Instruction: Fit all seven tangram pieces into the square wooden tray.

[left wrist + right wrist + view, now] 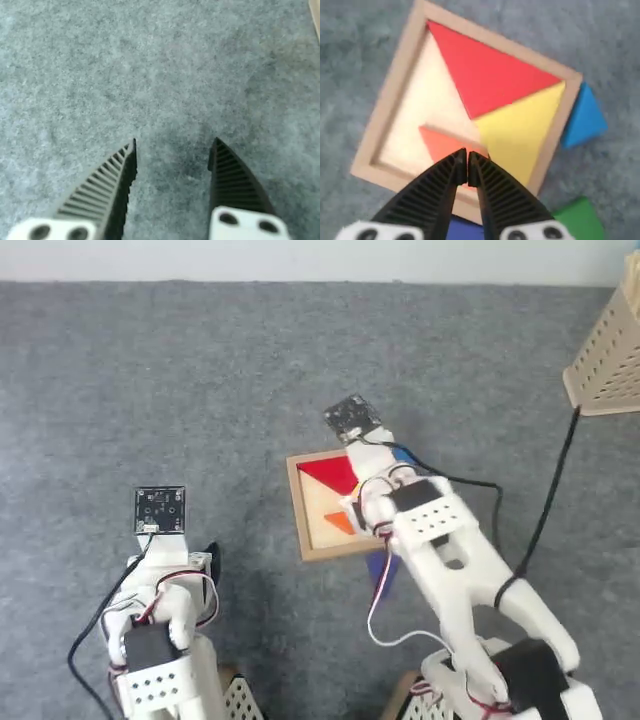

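Tray (391,90) holds two triangles, red (487,75), yellow (520,135), and an orange (442,142) parallelogram; three pieces (585,120) lie outside.

A grey, mottled felt-like carpet (150,370) covers the whole working surface, its short fuzzy pile lit evenly with only soft, faint shadows. Along the far edge runs a pale, plain whitish strip (300,260), either wall or border. At the far right corner sits a beige perforated plastic container (612,345), partly cut off by the picture's edge.
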